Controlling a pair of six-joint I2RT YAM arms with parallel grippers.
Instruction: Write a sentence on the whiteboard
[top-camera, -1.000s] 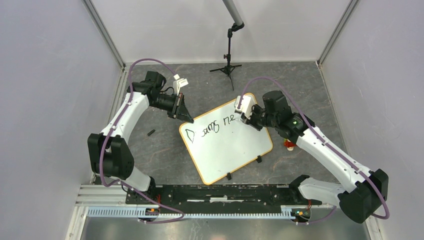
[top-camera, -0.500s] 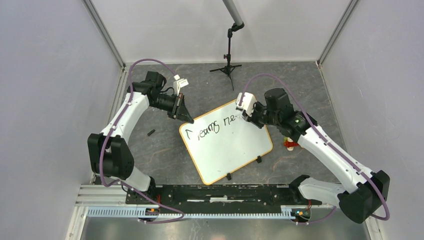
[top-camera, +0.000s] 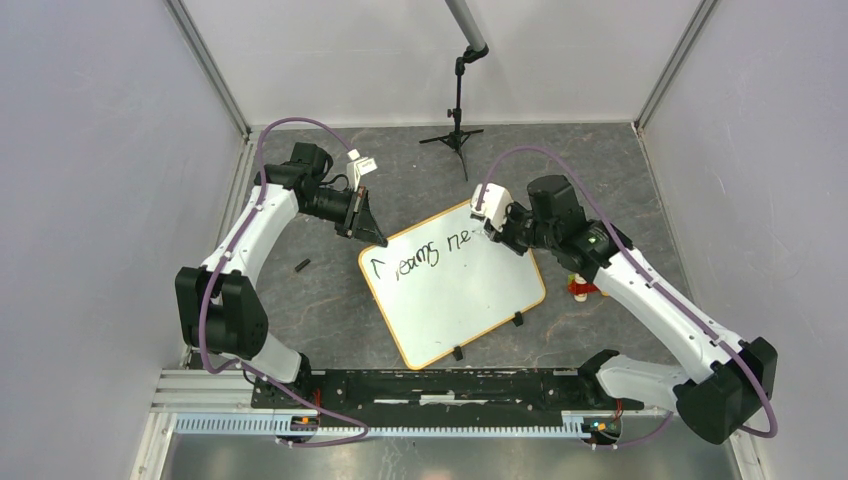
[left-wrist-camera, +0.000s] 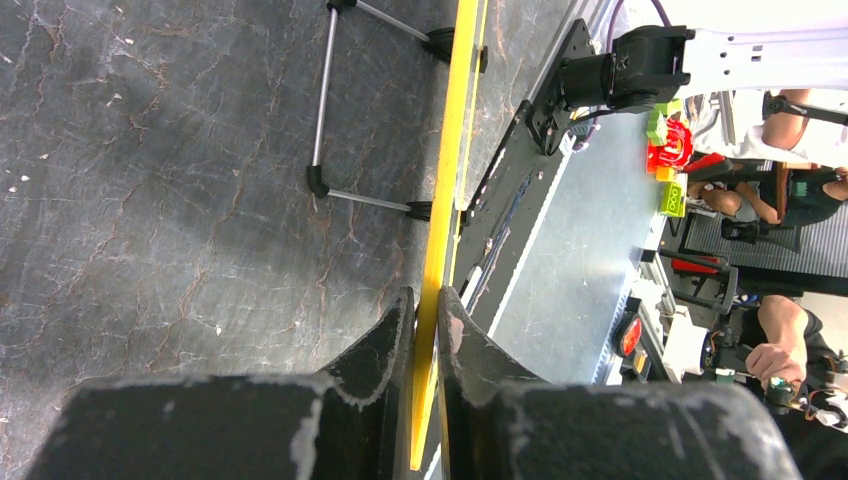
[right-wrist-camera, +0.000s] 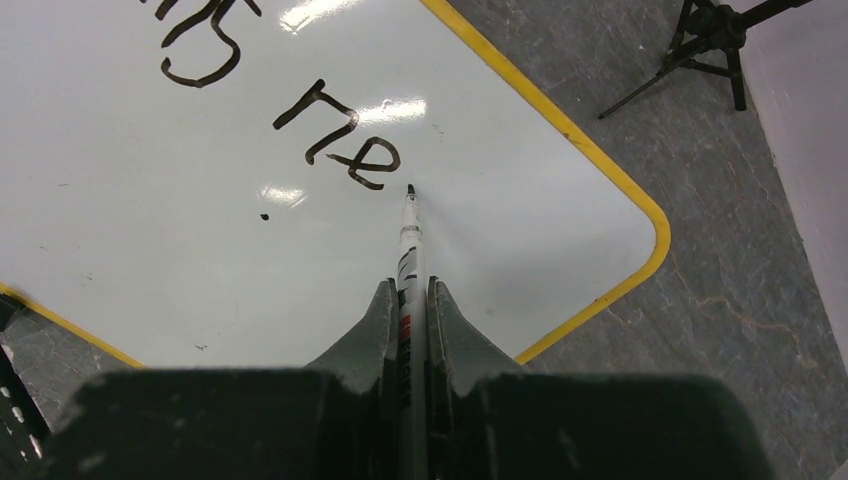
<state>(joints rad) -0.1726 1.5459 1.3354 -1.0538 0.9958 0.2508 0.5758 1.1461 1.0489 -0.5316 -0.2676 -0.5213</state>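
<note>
The whiteboard (top-camera: 470, 300) lies skewed in the middle of the tabletop, one corner toward the far edge, with two black clips (top-camera: 518, 319) on its near-right rim. Bare board spreads below and to the right of the sentence (top-camera: 425, 252), which runs along the far-left side and ends in "ne". The left gripper (left-wrist-camera: 427, 300) pinches the yellow rim near the board's left corner, jaws narrow on it. The right gripper (right-wrist-camera: 410, 292) is closed on a marker (right-wrist-camera: 410, 235); its tip sits just right of the "e", well inside the rim. A tripod (top-camera: 457, 135) stands near the far edge, and a small dark object (top-camera: 302, 265) lies toward the left edge. A red-orange toy (top-camera: 578, 291) is half hidden behind the right arm. From above the first letter is unclear, and I cannot tell whether the tip touches the board.
</note>
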